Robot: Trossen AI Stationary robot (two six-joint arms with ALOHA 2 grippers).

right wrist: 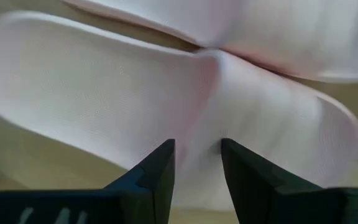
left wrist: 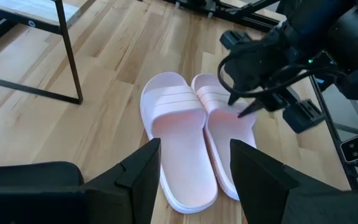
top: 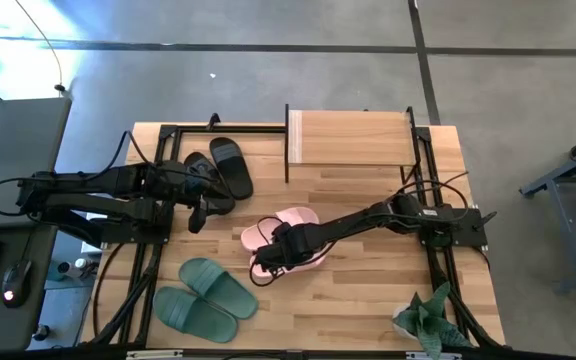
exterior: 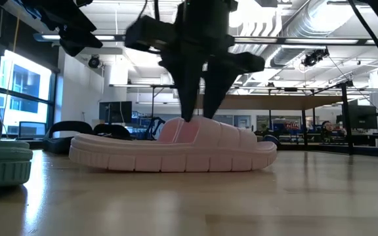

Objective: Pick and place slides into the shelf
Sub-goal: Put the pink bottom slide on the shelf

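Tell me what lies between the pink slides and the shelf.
Only bare tabletop separates the pink slides from the shelf, as the high view shows; the right arm passes beside that stretch.

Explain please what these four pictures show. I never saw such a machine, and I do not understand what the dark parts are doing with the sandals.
This is a robot with two dark arms at a wooden table. One picture looks down from above, one looks level across the table, and two come from cameras on the wrists. On the table lie pink slides, black slides and green slides, plus a small shelf and a plant. The right gripper is down at the pink slides, its fingers open and holding nothing. The left gripper is beside the black slides, open too.
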